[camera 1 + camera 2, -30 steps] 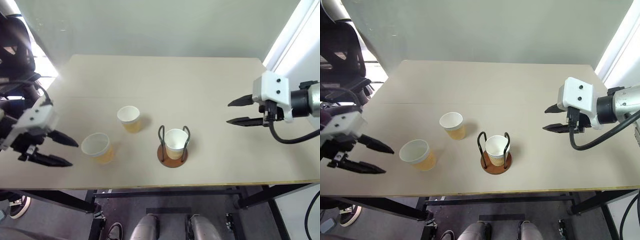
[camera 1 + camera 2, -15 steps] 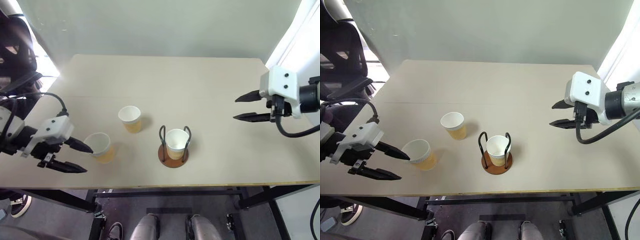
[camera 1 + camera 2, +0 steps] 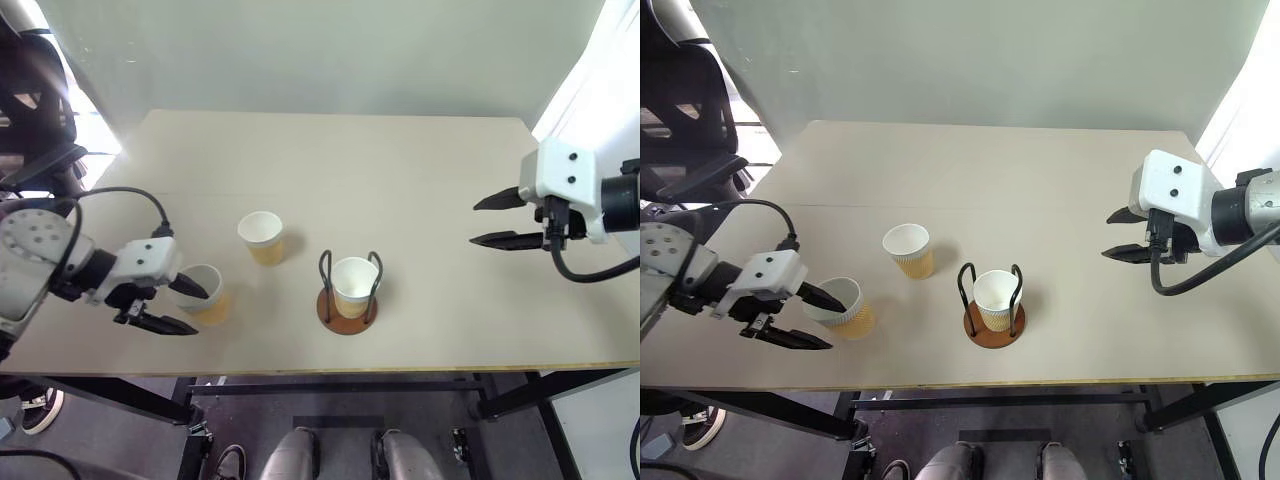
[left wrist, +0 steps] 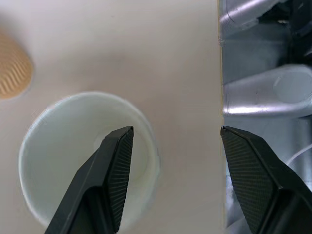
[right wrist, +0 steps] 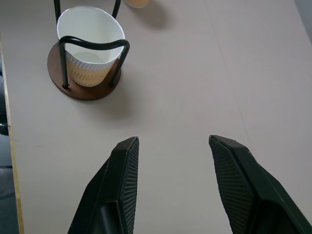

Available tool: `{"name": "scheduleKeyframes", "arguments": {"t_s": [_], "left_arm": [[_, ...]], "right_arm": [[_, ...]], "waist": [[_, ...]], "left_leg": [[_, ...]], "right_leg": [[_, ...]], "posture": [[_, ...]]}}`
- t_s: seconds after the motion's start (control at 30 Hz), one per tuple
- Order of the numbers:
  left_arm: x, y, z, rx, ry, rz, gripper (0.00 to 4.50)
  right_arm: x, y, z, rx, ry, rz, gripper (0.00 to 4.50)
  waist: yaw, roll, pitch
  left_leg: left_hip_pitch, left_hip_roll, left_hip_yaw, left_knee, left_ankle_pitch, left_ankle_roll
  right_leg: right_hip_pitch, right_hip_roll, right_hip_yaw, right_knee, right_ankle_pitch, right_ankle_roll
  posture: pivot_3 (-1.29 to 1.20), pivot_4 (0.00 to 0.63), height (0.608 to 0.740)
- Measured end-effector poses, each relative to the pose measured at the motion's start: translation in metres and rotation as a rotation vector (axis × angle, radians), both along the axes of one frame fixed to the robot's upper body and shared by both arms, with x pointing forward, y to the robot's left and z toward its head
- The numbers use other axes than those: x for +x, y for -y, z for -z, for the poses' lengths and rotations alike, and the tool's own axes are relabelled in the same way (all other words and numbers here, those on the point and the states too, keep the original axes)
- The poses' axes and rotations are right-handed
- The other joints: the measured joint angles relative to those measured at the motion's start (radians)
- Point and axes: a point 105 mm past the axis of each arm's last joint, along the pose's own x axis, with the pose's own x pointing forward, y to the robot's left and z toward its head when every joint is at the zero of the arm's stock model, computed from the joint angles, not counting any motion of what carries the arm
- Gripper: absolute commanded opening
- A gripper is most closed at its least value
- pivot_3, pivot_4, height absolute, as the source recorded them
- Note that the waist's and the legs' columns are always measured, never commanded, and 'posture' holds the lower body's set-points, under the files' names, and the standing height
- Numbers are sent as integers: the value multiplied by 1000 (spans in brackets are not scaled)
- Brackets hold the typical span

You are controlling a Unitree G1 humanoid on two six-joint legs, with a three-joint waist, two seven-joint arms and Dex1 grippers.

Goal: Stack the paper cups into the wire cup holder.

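Nearest the front edge of the table (image 3: 420,160), my left gripper (image 3: 180,305) reaches in low from the left of the wire cup holder (image 3: 346,290), fingers spread wide and pointing right and downward. One finger (image 4: 113,168) lies over the white mouth of the near paper cup (image 3: 203,294); the other sits outside the rim on the front side, over the table's edge. The jaws straddle that wall without closing on it; I cannot tell whether either finger touches the paper.

The wire cup holder stands right of this cup, also near the front edge. Its brown disc base rests flat on the table, its two dark loops upright. A second paper cup (image 3: 352,285) sits upright inside it, rim about level with the loop tops.

A third paper cup (image 3: 261,237) stands upright and free on the table, behind and to the left of the holder, just beyond the cup my left gripper straddles.

My right gripper (image 3: 488,220) hangs above the table well to the right of the holder, fingers parted, empty, pointing back toward it. Bare tabletop lies between them.
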Motion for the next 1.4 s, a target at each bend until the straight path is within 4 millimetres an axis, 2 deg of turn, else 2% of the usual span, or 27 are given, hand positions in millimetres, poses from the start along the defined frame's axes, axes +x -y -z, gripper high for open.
{"name": "scheduleKeyframes", "arguments": {"t_s": [0.27,0.37,0.47,0.6,0.77,0.87,0.93,1.0,1.1,1.2,1.3,1.4], "left_arm": [[14,5,13,28,2,36,3058],[20,4,17,48,12,42,2489],[27,9,23,61,27,69,1420],[31,12,18,62,55,89,29],[33,15,18,59,53,105,29],[31,19,11,36,57,119,29],[26,24,-3,2,62,139,29],[19,34,-31,-39,102,186,29],[11,57,-84,-141,208,277,29],[7,83,-115,-255,241,365,29],[7,111,-135,-344,242,462,29],[13,129,-138,-379,227,519,29]], "right_arm": [[-9,5,-2,2,5,46,2275],[-11,7,1,4,-9,61,2305],[-13,8,-1,1,-2,71,2305],[-14,10,0,2,-9,87,2305],[-15,12,-2,4,4,99,2305],[-17,15,-2,2,3,108,2305],[-19,17,-3,6,1,114,2305],[-26,19,-5,26,-16,106,2305],[-42,15,-11,70,-48,50,2305],[-64,5,-22,152,-77,-54,2305],[-85,-2,-30,222,-89,-119,2305],[-95,-4,-31,280,-94,-133,2305]], "waist": [[0,0,0],[1,0,0],[2,0,0],[2,0,0],[2,0,0],[2,0,0],[3,0,0],[4,0,0],[12,1,-1],[17,2,-1],[18,2,-1],[14,3,0]], "left_leg": [[0,0,0,0,0,1],[0,0,0,0,1,1],[0,0,0,1,6,10],[0,0,0,1,6,10],[0,0,0,1,6,11],[-1,0,0,1,7,11],[-3,0,0,1,6,12],[-5,0,0,1,6,12],[-6,-2,0,1,1,9],[-7,-3,0,1,-1,6],[-7,-3,-1,2,0,7],[-4,-4,1,2,2,10]], "right_leg": [[0,0,0,0,0,0],[0,0,0,0,0,1],[1,0,0,0,1,1],[1,0,0,0,1,2],[1,0,0,0,1,4],[1,0,0,-2,1,5],[0,0,0,-3,1,6],[0,0,-1,-6,1,7],[2,-1,-1,-9,1,10],[2,-1,0,-9,0,11],[3,-2,0,-10,0,11],[5,-3,1,-10,0,12]], "posture": [[0,150,740],[0,150,740],[0,150,740],[0,150,740],[0,150,740],[0,150,740],[0,150,740],[0,150,740],[0,150,740],[0,150,740],[0,150,740],[0,150,740]]}}
